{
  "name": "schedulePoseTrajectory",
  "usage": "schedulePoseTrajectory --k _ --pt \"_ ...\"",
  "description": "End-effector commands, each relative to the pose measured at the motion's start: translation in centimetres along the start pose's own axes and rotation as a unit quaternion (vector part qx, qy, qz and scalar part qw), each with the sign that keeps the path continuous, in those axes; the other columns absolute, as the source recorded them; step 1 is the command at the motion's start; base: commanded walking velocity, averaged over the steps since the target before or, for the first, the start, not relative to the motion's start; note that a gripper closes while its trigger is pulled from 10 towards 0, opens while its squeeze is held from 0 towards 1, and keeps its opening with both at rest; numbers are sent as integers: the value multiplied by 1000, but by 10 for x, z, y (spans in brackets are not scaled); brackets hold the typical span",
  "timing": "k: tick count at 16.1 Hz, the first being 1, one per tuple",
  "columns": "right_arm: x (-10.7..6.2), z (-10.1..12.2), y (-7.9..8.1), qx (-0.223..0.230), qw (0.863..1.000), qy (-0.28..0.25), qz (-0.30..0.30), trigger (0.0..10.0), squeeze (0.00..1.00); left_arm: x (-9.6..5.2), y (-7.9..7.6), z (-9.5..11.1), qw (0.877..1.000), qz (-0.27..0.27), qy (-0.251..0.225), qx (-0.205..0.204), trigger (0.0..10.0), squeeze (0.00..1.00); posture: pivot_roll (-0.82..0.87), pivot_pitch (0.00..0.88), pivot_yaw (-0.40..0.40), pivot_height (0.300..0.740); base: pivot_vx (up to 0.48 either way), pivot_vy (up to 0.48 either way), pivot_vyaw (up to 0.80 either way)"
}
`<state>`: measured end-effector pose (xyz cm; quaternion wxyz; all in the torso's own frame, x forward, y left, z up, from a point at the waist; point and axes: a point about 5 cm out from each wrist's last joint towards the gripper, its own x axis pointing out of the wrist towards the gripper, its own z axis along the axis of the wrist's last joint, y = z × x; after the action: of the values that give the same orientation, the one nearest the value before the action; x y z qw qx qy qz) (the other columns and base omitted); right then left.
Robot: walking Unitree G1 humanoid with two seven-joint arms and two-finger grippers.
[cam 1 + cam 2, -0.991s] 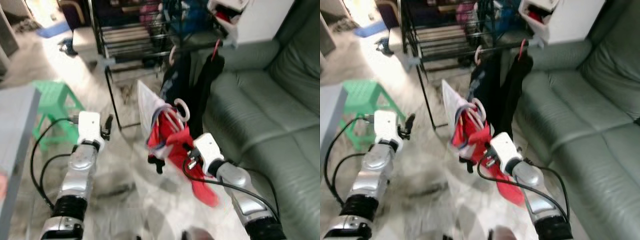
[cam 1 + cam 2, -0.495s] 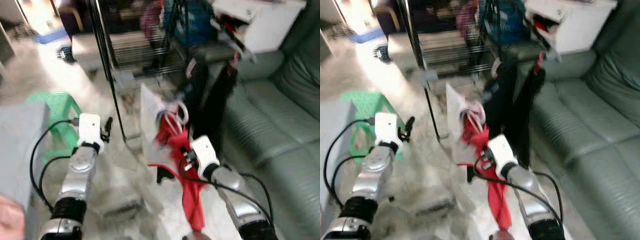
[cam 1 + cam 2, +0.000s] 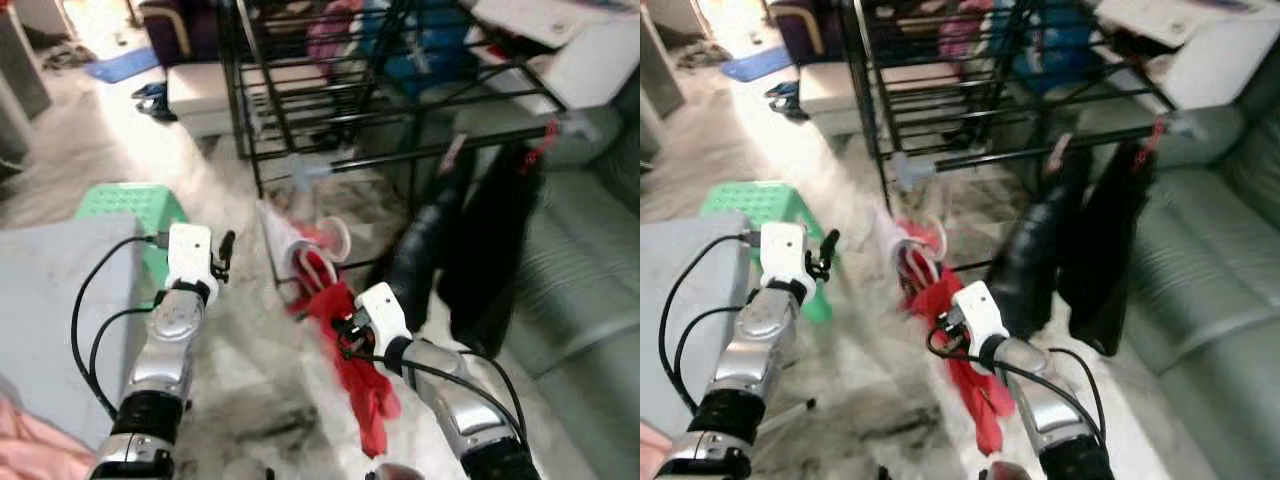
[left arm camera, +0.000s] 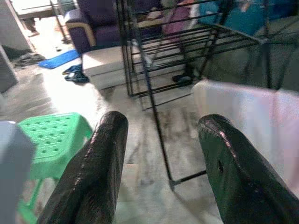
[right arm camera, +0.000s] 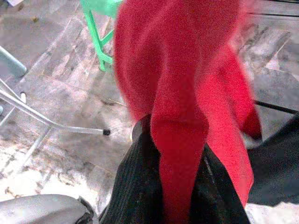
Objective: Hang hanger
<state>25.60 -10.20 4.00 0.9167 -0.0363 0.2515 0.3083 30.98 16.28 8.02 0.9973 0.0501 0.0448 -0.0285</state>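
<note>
My right gripper is shut on a hanger with a white hook, held low in front of me. A red garment droops from the hanger, and red cloth lies between the black fingers in the right wrist view. Past the hanger stands a black clothes rack whose rail crosses the scene above and beyond it. Two dark garments hang from that rail. My left gripper is raised to the left, open with nothing in it, its two fingers spread apart.
A green plastic stool stands on the floor at the left beside a grey table. A grey-green sofa runs along the right. A white box sits behind the rack. White fabric hangs near the rack's leg.
The view has swung, so the rack's rail and the dark garments now lie further right and larger. My right gripper keeps its hold on the hanger. The left arm stays raised.
</note>
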Motion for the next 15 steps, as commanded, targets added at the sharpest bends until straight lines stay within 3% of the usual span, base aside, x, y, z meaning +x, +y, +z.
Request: schedulePoseTrajectory --k 1,2,3,4,7,15 --pt "-3 11 -21 28 997 -22 -64 10000 0 2 -9 4 1000 -14 -6 -1 10000 0 -47 11 18 740 0 0 0" --pt "-3 19 -20 65 995 -38 -59 10000 0 2 -10 4 1000 -14 -6 0 10000 0 -48 11 20 740 0 0 0" --pt "-2 25 -16 66 996 -43 -47 10000 0 2 -10 4 1000 -15 -5 1 10000 0 -48 11 20 740 0 0 0" --pt "0 28 -19 43 995 -47 -78 10000 0 3 -12 4 1000 -22 -5 2 10000 0 -51 10 20 740 0 0 0" --pt "-1 29 -35 43 986 -57 -152 10000 0 2 -15 6 1000 -27 -12 -2 10000 0 -46 10 17 740 0 0 0" --pt "11 55 -47 -14 987 -80 -135 10000 0 2 -16 6 999 -31 -13 -5 10000 0 -48 9 19 740 338 0 0"
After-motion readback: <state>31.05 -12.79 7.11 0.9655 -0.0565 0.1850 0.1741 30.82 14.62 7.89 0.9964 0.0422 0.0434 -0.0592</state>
